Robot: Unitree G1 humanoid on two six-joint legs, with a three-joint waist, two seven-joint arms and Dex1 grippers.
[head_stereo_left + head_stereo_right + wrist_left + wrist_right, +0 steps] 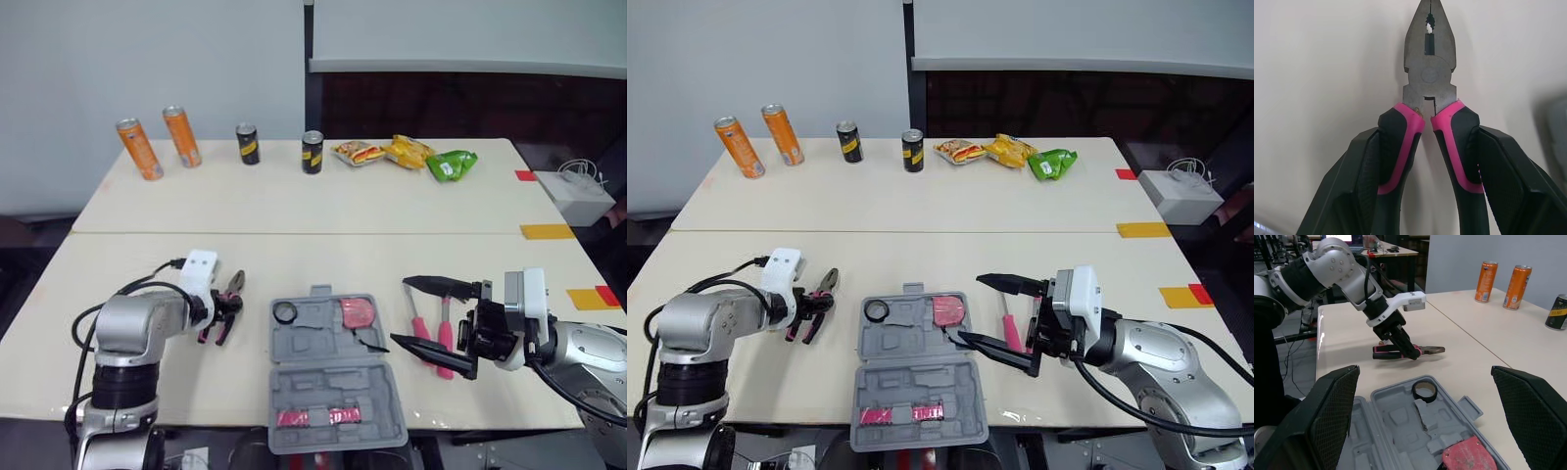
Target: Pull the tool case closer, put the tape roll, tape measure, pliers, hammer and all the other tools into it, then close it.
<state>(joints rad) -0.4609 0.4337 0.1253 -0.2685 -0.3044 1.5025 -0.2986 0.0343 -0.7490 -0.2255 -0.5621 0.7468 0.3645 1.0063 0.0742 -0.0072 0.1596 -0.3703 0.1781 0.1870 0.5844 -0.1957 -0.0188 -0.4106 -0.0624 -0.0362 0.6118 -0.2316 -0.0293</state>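
One grey tool case (333, 377) lies open at the front middle of the desk (294, 250), both halves flat. Its far half holds one black tape roll (285, 312) in the left corner and one red tape measure (357, 313) to the right of it. The near half carries one pink strip (313, 417) across its middle.

One pair of pliers (1429, 73), with pink and black handles, is just left of the case and apart from it. The left hand (219, 315) is closed on the two handles, with a finger (1359, 186) pressed on each outer side and the steel nose pointing away from the wrist. Whether the pliers touch the desk I cannot tell.

The right hand (399, 311) hovers just right of the case, its two fingers spread wide apart. Beside it two pink-handled tools (419, 328) lie side by side on the desk. That hand partly hides them, so their kind is unclear.

Four cans stand along the far edge: an outer orange can (139, 149), an inner orange can (181, 137), a left black can (248, 144) and a right black can (313, 152). Right of them lie three snack packets: a red-and-yellow packet (359, 152), a yellow packet (409, 151) and a green packet (451, 164). One white box (583, 196) with a cable sits off the far right corner, well apart from the tools
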